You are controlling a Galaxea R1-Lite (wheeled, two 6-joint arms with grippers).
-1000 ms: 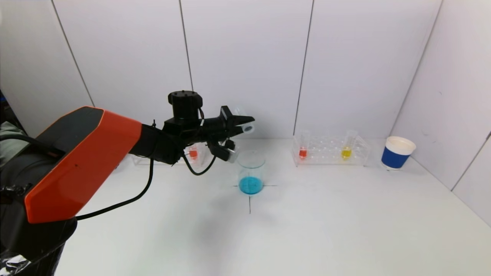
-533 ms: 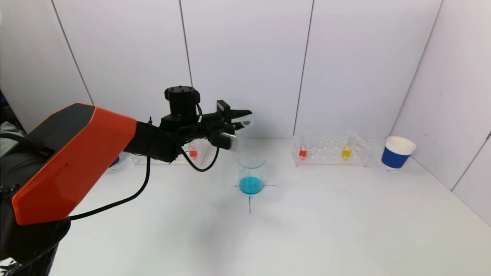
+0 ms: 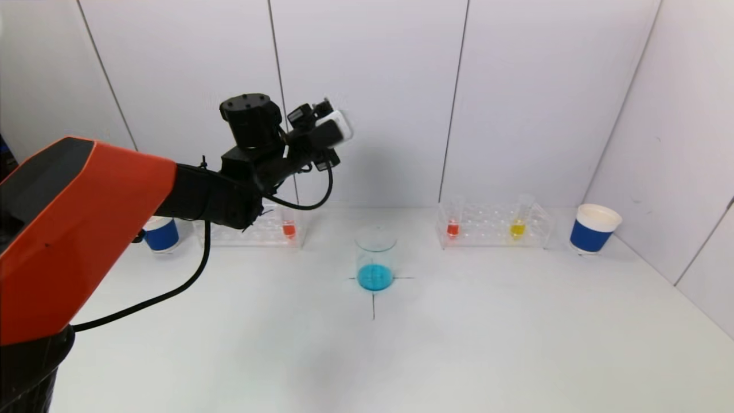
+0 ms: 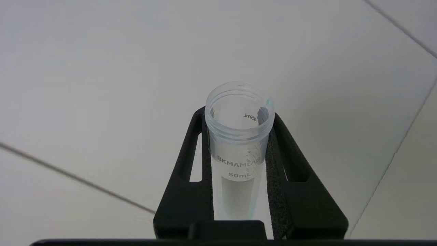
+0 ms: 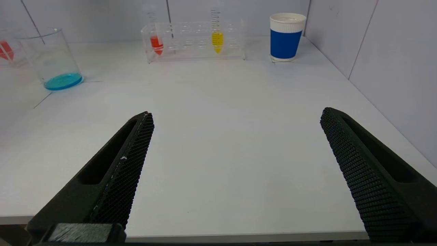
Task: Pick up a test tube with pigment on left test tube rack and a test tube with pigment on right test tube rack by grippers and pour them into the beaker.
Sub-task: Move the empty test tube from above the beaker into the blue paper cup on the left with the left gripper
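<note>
My left gripper is raised high, above and to the left of the beaker, which holds blue liquid. In the left wrist view the gripper is shut on a clear 50 mL test tube that looks empty, its open mouth tilted toward the camera. The left rack holds a red tube. The right rack holds a red tube and a yellow tube. My right gripper is open and empty, well above the table's front edge, out of the head view.
A blue paper cup stands right of the right rack, and another blue cup stands left of the left rack. A black cross is marked on the table under the beaker. White walls close the back and right side.
My left gripper has risen and swung back to the left, away from over the beaker, turning the tube from its tipped pouring pose. The beaker and racks have not moved.
</note>
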